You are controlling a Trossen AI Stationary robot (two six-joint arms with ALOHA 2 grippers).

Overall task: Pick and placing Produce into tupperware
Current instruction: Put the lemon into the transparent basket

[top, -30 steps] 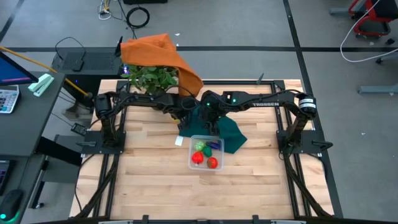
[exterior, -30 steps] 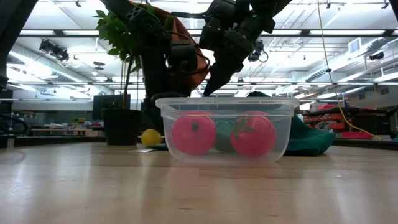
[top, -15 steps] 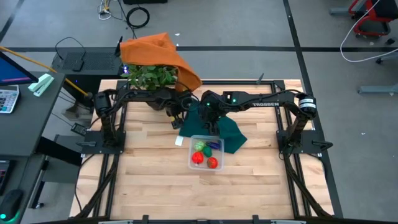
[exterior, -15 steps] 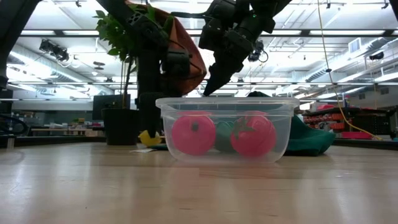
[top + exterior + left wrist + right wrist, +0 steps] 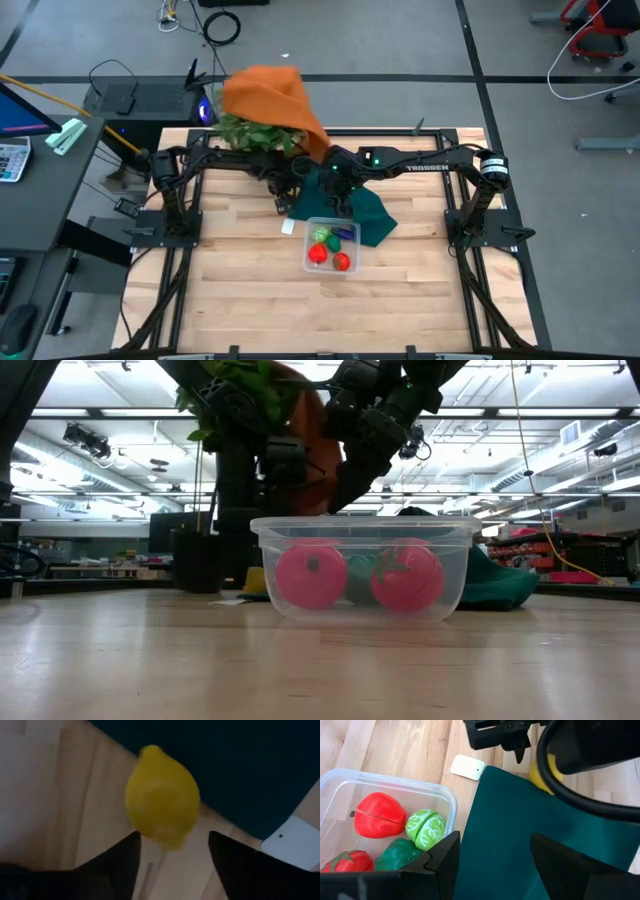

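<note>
Left end effector (image 5: 170, 857): fingers spread apart, low over the bench, with the yellow lemon (image 5: 162, 797) just ahead between them; no contact is visible.
Right end effector (image 5: 495, 855): fingers apart, holding nothing, hovering above the dark green cloth (image 5: 540, 835) beside the tupperware (image 5: 451, 800).
Lemon: on the bench at the cloth's edge, near the small white block (image 5: 292, 842).
Tupperware: near the middle of the bench (image 5: 230, 290), holding two red pieces, a light green cabbage (image 5: 426, 828) and a dark green piece.
</note>
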